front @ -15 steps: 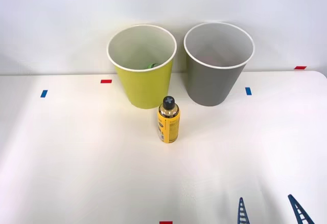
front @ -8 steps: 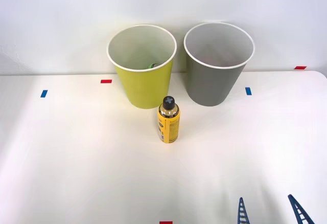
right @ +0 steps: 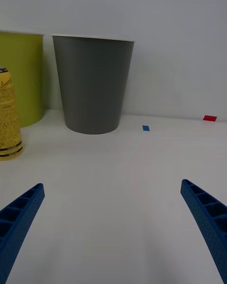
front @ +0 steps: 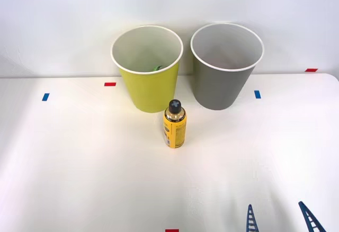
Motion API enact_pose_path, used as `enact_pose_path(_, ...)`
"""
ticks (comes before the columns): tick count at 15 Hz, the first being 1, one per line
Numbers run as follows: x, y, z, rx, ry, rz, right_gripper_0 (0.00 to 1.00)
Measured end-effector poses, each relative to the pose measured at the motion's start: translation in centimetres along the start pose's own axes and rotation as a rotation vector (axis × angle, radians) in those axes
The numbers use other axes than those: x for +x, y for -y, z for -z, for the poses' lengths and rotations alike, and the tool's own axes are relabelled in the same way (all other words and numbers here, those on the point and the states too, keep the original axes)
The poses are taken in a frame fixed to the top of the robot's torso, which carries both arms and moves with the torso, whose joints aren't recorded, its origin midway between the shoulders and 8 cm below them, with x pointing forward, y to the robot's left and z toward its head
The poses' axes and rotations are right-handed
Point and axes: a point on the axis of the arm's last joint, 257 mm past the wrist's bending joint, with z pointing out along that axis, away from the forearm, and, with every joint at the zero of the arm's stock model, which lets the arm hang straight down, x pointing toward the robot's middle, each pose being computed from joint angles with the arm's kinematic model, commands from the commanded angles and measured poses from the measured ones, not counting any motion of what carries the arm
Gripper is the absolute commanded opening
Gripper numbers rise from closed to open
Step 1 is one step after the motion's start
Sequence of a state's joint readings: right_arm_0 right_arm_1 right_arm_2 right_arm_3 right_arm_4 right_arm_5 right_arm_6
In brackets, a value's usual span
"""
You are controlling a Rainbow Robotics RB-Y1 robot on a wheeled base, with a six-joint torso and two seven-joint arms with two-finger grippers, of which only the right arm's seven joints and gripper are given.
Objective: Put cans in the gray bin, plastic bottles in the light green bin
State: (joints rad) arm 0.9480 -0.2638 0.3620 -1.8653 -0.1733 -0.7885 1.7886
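A broad white table (front: pixel 79 163) with a smooth matte top carries everything. Toward its far edge stand two tall, round, tapered wastebaskets side by side, close together: a yellow-green bin with a white rim (front: pixel 148 86) on the left and a gray bin with a white rim (front: pixel 220 86) on the right. Just in front of the gap between them stands a small yellow plastic bottle with a black screw cap (front: pixel 174 124), upright. Small tape marks lie flat on the top: red (front: pixel 109 84), blue (front: pixel 45 97), blue (front: pixel 257 94), red (front: pixel 311 70) and red (front: pixel 171 230).
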Motion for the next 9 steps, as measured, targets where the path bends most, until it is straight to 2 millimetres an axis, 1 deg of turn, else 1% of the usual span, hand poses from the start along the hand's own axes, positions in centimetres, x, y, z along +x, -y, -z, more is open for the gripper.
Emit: enact_pose_path(9, 0.00, 0.00, 0.00, 0.000, 0.000, 0.000, 1.00)
